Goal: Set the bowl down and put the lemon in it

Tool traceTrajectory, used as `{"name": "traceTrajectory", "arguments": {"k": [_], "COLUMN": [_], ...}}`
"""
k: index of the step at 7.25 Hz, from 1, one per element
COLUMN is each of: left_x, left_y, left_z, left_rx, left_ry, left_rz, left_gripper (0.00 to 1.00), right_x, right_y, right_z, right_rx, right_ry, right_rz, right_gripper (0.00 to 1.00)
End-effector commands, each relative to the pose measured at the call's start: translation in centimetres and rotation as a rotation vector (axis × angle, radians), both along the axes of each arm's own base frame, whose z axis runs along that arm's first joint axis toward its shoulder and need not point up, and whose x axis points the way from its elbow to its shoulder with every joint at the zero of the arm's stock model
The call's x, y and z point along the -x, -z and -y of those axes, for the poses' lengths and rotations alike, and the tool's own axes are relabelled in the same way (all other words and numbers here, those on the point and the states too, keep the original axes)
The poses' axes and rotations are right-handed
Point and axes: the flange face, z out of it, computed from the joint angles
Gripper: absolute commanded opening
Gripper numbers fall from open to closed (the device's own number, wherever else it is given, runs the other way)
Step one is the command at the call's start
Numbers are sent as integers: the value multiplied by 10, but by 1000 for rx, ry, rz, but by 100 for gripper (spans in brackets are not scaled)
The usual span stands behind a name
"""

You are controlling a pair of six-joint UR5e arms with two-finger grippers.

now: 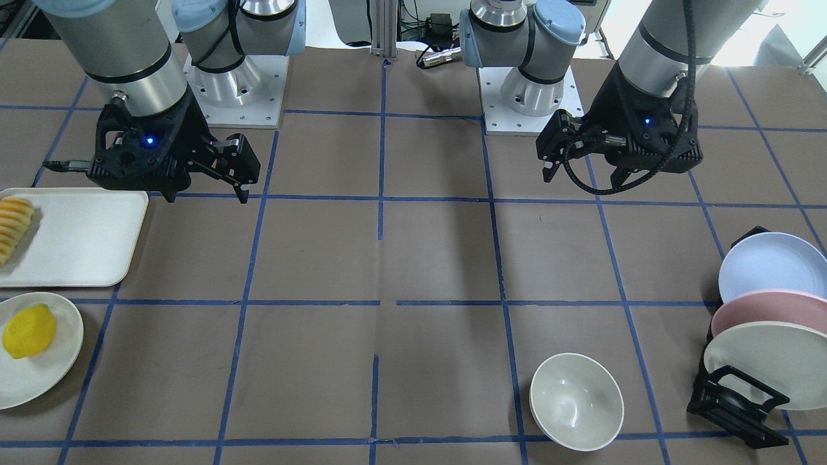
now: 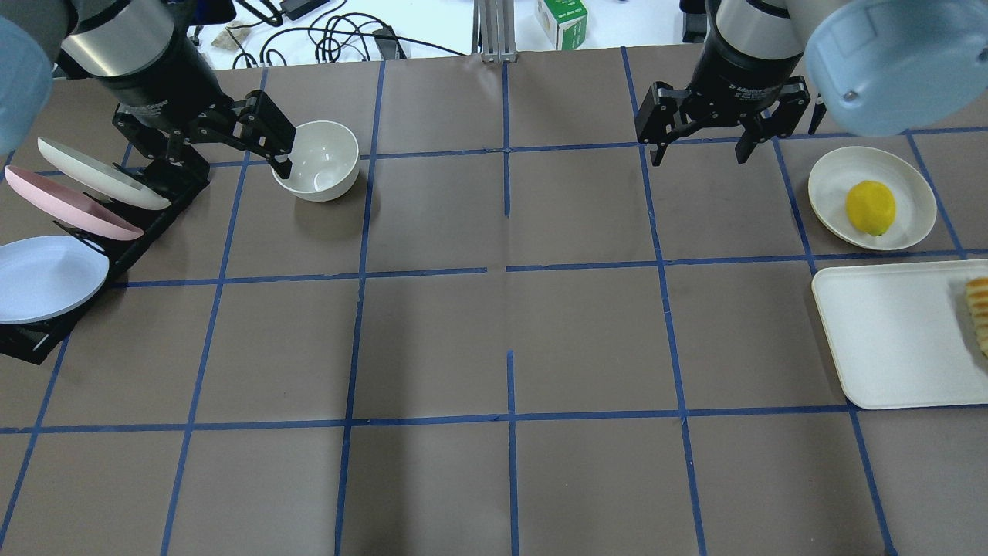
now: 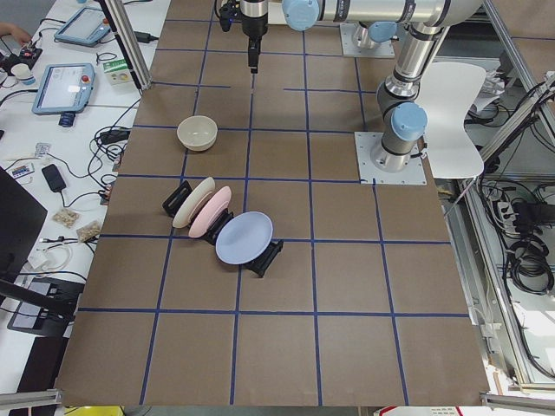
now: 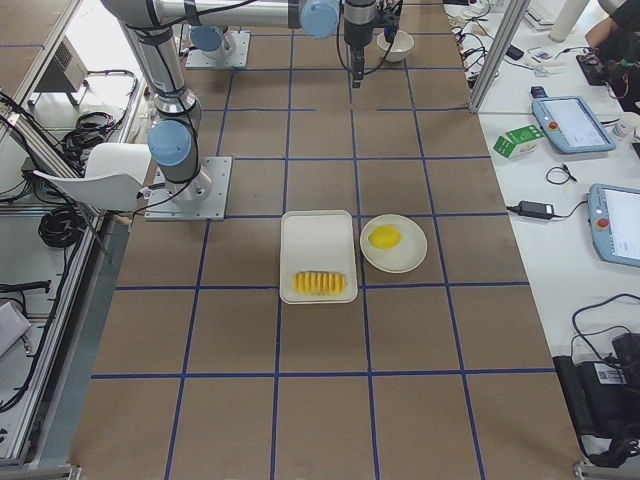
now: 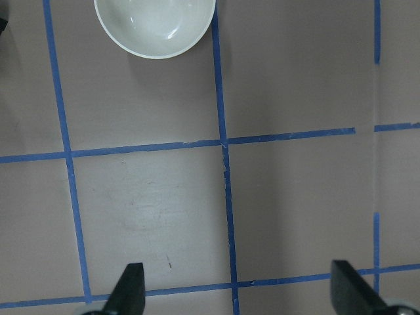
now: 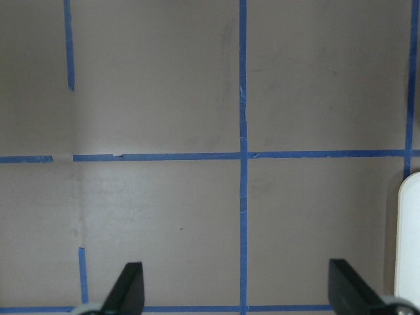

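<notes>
The off-white bowl (image 1: 576,400) stands upright and empty on the table's far side from the robot base, next to the plate rack; it also shows in the overhead view (image 2: 316,161) and at the top of the left wrist view (image 5: 155,26). The yellow lemon (image 1: 29,331) lies on a flat off-white plate (image 1: 45,378), also seen from overhead (image 2: 871,207). My left gripper (image 1: 585,177) hangs open and empty high above the table, nearer the base than the bowl. My right gripper (image 1: 207,192) hangs open and empty, nearer the base than the lemon's plate.
A white tray (image 1: 84,239) with sliced yellow food (image 1: 13,226) lies beside the lemon's plate. A black rack (image 1: 736,400) holding blue, pink and cream plates stands on the left arm's side by the bowl. Blue tape lines grid the brown table.
</notes>
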Motion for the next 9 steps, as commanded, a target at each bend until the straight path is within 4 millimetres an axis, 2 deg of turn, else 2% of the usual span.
{"name": "traceTrajectory", "arguments": {"k": [1,4,5,6,7,8,9], "left_x": [0,0,2,4,4,2,1], "left_y": [-1,1,5,7,8,13,17], "left_z": [-1,-2,-5,-9,-11,-7,1], "left_rx": [2,-1,-13,-13,-19,-29,-31], "left_ry": [0,0,3,7,7,9,11], "left_rz": [0,-2,-3,1,0,24,32], "left_gripper": [100,100,100,100,100,100,100], "right_x": [0,1,17,70,139,200,254], "right_y": [1,-6,-8,-13,-13,3,30], "right_z": [0,2,10,23,30,39,48], "right_rx": [-3,17,33,34,33,3,-34], "right_ry": [-1,-14,10,41,27,2,-49], "right_rz": [-3,-7,-9,-38,-66,-64,-53], "right_gripper": [100,100,100,100,100,100,100]}}
